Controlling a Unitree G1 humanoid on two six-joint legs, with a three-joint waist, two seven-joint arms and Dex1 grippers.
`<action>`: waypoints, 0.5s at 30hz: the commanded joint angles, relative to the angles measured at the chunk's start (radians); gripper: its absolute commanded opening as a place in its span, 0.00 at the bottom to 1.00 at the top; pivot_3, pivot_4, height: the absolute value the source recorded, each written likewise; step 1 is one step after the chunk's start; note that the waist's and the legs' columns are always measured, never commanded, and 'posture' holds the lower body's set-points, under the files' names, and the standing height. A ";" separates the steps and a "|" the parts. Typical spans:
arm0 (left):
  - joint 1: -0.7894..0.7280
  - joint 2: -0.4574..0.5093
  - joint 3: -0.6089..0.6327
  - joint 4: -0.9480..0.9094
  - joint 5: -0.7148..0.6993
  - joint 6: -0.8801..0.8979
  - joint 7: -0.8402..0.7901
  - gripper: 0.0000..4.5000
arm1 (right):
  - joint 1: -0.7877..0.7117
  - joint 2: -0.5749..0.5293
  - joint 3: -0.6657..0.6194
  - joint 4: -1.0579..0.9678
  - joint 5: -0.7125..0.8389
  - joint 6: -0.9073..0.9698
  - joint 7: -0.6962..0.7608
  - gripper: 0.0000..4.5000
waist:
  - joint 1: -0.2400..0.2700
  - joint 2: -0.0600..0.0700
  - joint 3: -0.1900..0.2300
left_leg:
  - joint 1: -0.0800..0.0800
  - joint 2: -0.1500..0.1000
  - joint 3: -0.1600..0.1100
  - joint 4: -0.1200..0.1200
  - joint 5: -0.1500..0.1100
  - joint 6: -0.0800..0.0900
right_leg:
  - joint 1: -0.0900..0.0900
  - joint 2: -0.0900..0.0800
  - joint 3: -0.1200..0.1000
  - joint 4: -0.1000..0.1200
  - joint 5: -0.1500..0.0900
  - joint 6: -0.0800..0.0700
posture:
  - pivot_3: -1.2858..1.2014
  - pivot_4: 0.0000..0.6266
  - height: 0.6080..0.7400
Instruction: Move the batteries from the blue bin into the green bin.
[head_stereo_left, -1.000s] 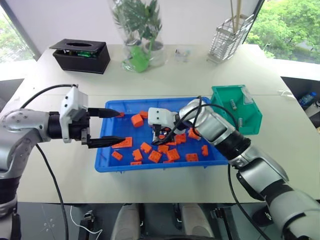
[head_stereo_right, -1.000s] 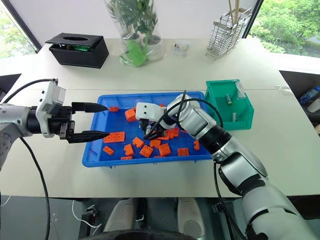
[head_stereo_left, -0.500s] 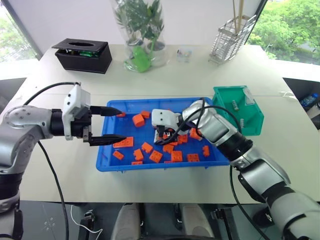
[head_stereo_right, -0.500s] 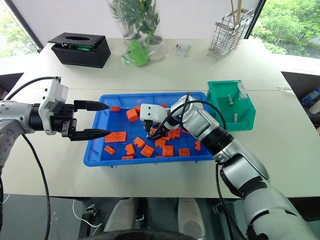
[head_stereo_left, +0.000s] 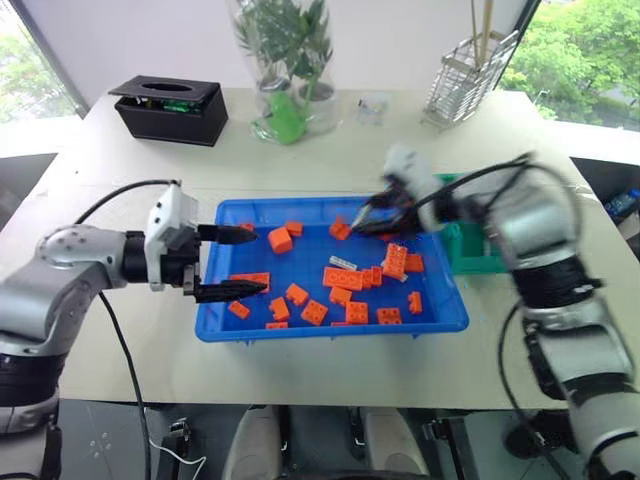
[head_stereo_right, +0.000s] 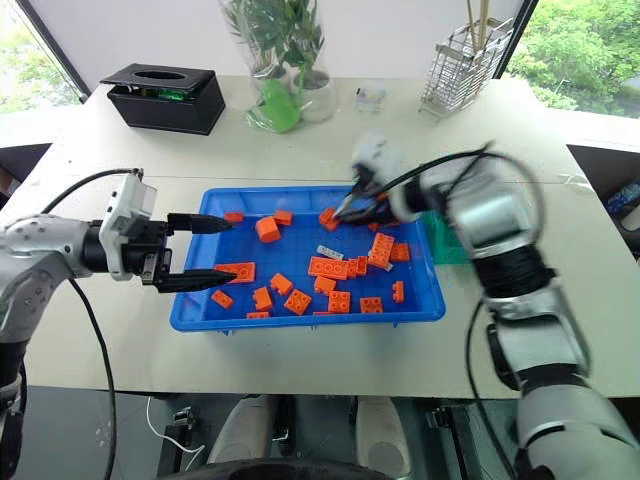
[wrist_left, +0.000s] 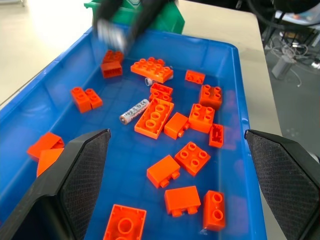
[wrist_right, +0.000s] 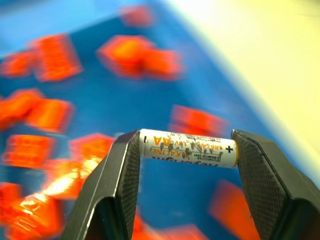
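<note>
The blue bin (head_stereo_left: 330, 331) lies mid-table with several orange bricks (head_stereo_left: 338, 277) in it. One battery (head_stereo_left: 345, 262) rests on the bin floor among them, also visible as a battery (wrist_left: 133, 111) in the left wrist view. My right gripper (head_stereo_left: 364, 213) hangs blurred above the bin's far right part, shut on another battery (wrist_right: 187, 148), which it holds end to end. The green bin (head_stereo_left: 470, 250) stands just right of the blue one, partly hidden by the right arm. My left gripper (head_stereo_left: 262, 262) is open and level over the bin's left end, holding nothing.
At the table's back stand a black box (head_stereo_left: 168, 108) at the left, a glass vase with a plant (head_stereo_left: 285, 75) in the middle and a wire basket (head_stereo_left: 470, 65) at the right. A small clear object (head_stereo_left: 372, 105) lies beside the vase.
My right gripper has risen from the bricks in the middle of the blue bin and swung right toward the green bin, carrying a battery. The left gripper has stayed put.
</note>
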 joint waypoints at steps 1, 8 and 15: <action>-0.012 -0.009 -0.003 -0.022 -0.009 -0.010 -0.002 1.00 | 0.051 -0.137 -0.119 0.017 0.004 -0.023 -0.030 0.49 | -0.002 0.000 0.000 | 0.000 0.000 0.000 0.000 0.000 0.000 | 0.000 0.000 0.000 0.000 0.000 0.000 | 0.52 0.24 0.97; -0.056 -0.030 -0.034 0.016 0.006 -0.022 -0.019 1.00 | 0.157 -0.237 -0.159 0.041 0.035 -0.047 -0.060 0.72 | -0.014 0.000 0.000 | 0.002 0.000 0.000 -0.001 0.000 0.000 | 0.000 0.002 0.002 0.000 0.000 0.000 | 0.52 0.24 0.97; -0.068 -0.028 -0.026 0.010 -0.006 -0.011 -0.027 1.00 | 0.099 -0.181 -0.128 -0.008 0.086 -0.121 -0.061 0.99 | -0.012 0.000 0.000 | 0.002 0.000 0.000 0.000 0.000 0.000 | 0.000 0.002 0.002 0.000 0.000 0.001 | 0.52 0.24 0.97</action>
